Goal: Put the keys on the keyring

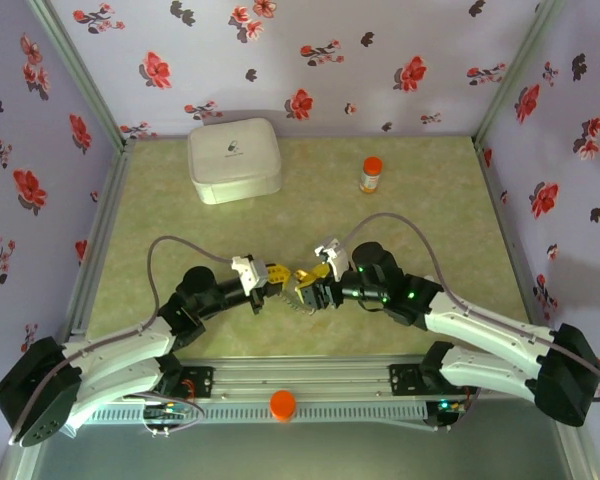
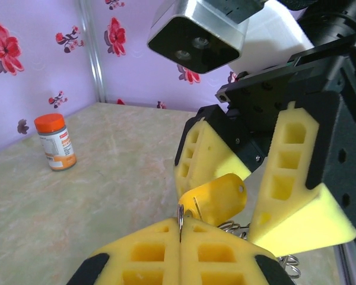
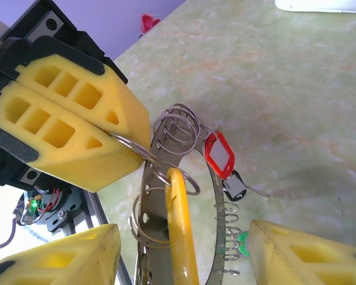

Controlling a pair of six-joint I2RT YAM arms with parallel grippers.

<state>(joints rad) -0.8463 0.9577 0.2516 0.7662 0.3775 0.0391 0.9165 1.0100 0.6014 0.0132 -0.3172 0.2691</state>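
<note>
Here: keyring (image 3: 145, 264), green marbled tabletop (image 1: 160, 200), floral lilac walls (image 1: 210, 70).

text: none legible | bottle label (image 2: 57, 147): print too small (blurred) | white case logo (image 1: 232, 150): unreadable

Keyring (image 3: 145, 190) and yellow key (image 3: 179, 219) cut off at bottom edge; green key (image 3: 243, 241) mostly hidden behind right gripper (image 3: 187, 261) pad.

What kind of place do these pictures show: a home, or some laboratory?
Probably a robot test booth, not a home: a tabletop boxed in by floral walls on metal frame posts, with a left arm and a right arm bolted to a rail at its near edge.
</note>
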